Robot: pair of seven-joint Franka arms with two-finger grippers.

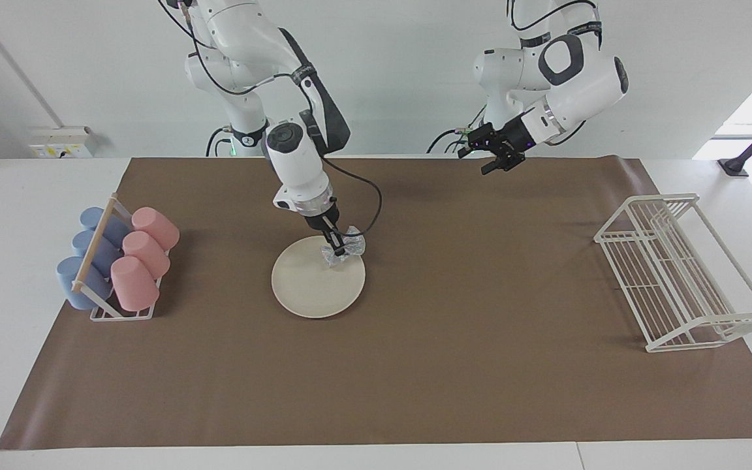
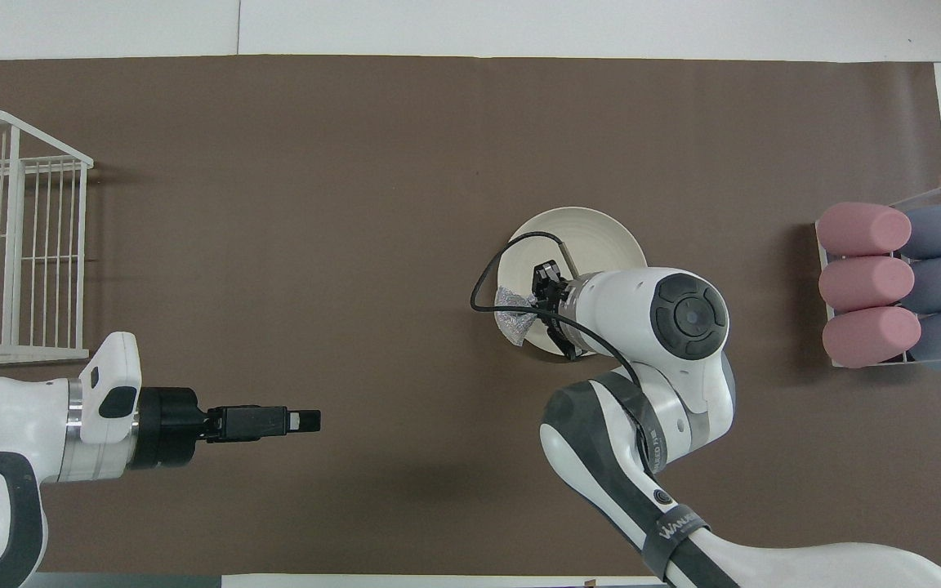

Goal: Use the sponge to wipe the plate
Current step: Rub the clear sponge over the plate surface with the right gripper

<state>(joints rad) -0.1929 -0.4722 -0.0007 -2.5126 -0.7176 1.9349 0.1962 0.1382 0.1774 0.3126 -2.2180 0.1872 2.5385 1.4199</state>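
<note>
The sponge (image 1: 344, 251) lies crumpled on the plate (image 1: 311, 287), at the rim nearest the robots; its long axis runs along the table. The right gripper (image 1: 337, 246) pinches it. The left gripper (image 1: 497, 163) waits, raised, fingers apart. A cup rack (image 1: 121, 313) holds pink and blue cups (image 1: 144, 254).

We see a white table (image 1: 10, 261) with a big brown sheet (image 1: 415, 378) spread over most of it. Near the middle of the sheet lies a round cream plate (image 1: 314, 284). At the right arm's end of the table sits a small rack (image 1: 121, 313) full of pink cups (image 1: 144, 251) and blue cups (image 1: 92, 248) lying on their sides. At the left arm's end stands a white wire rack (image 1: 676, 274). The plate is well apart from both racks.
</note>
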